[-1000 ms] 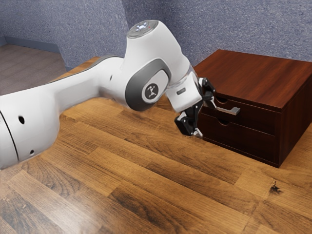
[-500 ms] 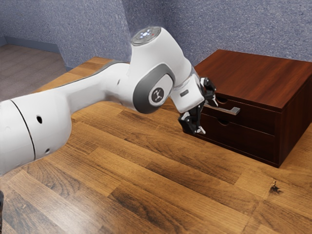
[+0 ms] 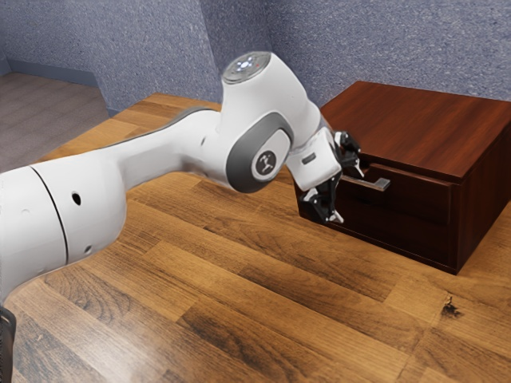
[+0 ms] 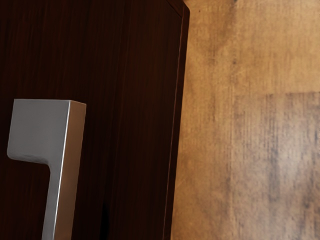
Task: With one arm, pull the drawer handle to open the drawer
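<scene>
The arm (image 3: pixel 160 163) is made of glossy white, rounded shells. A grey collar wraps the joint housing (image 3: pixel 259 155), which carries a dark round disc with a small white emblem. The top cap (image 3: pixel 247 65) is grey with pale bluish lights. Two small dark holes mark the thickest link. The end effector (image 3: pixel 346 191) is black, mounted on a white block.

a wooden table (image 3: pixel 239 303) with a small dark mark (image 3: pixel 451 308); speckled blue-grey wall (image 3: pixel 120 40) behind.

White arm (image 3: pixel 160 163) outstretched toward the exterior view's right, claw (image 3: pixel 342 185) spread wide.
</scene>
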Robot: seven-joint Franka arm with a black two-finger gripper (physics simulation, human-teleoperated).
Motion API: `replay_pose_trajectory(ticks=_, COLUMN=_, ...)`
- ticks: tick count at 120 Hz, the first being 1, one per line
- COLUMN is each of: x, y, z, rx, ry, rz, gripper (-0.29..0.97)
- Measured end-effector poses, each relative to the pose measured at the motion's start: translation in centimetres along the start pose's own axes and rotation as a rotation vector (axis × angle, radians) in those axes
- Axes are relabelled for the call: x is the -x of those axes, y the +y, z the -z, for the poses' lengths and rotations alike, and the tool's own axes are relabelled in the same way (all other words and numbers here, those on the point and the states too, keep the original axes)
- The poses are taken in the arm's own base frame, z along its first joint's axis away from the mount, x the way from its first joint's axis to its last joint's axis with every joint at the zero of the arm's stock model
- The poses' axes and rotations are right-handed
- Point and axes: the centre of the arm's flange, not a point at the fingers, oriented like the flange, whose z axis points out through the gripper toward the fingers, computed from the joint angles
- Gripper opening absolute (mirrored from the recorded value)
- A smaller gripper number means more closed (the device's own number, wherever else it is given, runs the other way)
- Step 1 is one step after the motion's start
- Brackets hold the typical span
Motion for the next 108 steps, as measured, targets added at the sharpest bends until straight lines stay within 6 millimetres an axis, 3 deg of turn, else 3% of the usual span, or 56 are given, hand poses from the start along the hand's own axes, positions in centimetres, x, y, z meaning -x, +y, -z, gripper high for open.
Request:
replay_pose_trajectory(ticks=34, x=0.5, y=0.7, z=-0.5, rx=0.015, ry=-0.008, rz=0.006, gripper=0.63)
replay_pose_trajectory(ticks=54, x=0.8, y=0.9, z=1.8, rx=-0.006, ry=-0.005, rz=0.021, gripper=0.44)
replay_pose_trajectory(ticks=92, x=1.0, y=2.9, z=2.5, rx=0.019, ry=-0.006, rz=0.035, gripper=0.37)
replay_pose_trajectory(ticks=108, x=1.0, y=4.3, z=3.7, rx=0.024, ry=-0.008, rz=0.039, gripper=0.31)
